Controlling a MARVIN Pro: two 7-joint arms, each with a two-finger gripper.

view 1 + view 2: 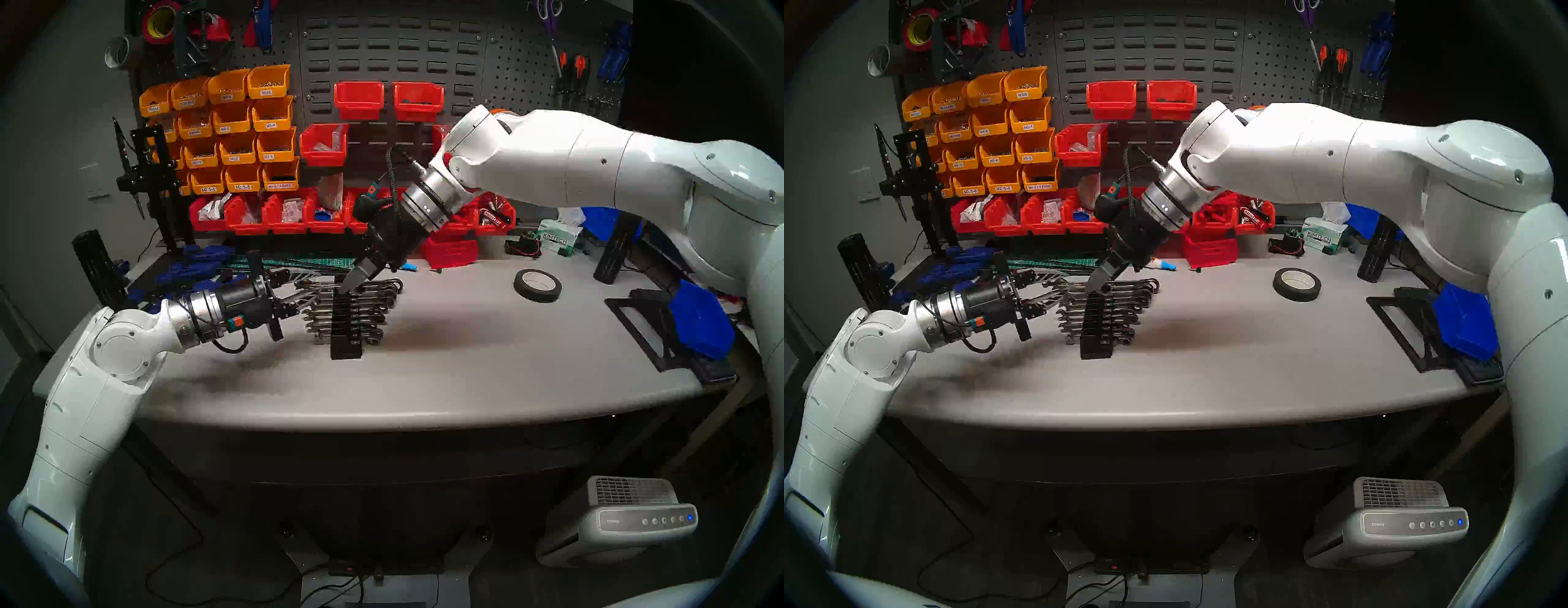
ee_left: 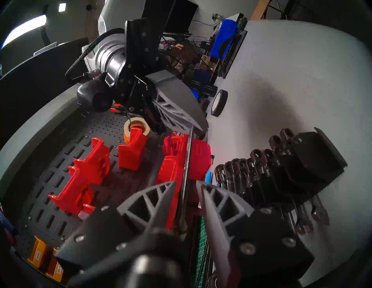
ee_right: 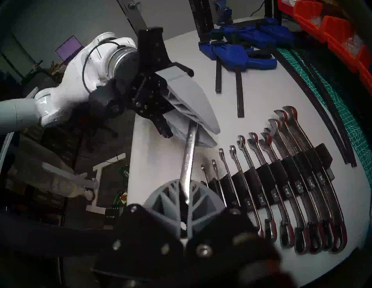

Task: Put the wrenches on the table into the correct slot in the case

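Now mid-handoff: I see one wrench (image 3: pixel 188 160) held off table (image 1: pixel 466 361), both grippers on it. Right gripper (image 3: pixel 186 199) clamped shut on one end, left gripper (image 3: pixel 196 131) pinching other end. Case (image 1: pixel 345 327) near table's left rear, well back from front edge, most slots filled. Left to do: seat this wrench. No loose wrench visible on table. Open room right of case; clamps crowd left rear corner.

Dim room light from above leaves soft arm shadows on the table (image 1: pixel 466 361), glare on the white arm shells, bent dark fisheye rims, and blurred near parts in both wrist views.
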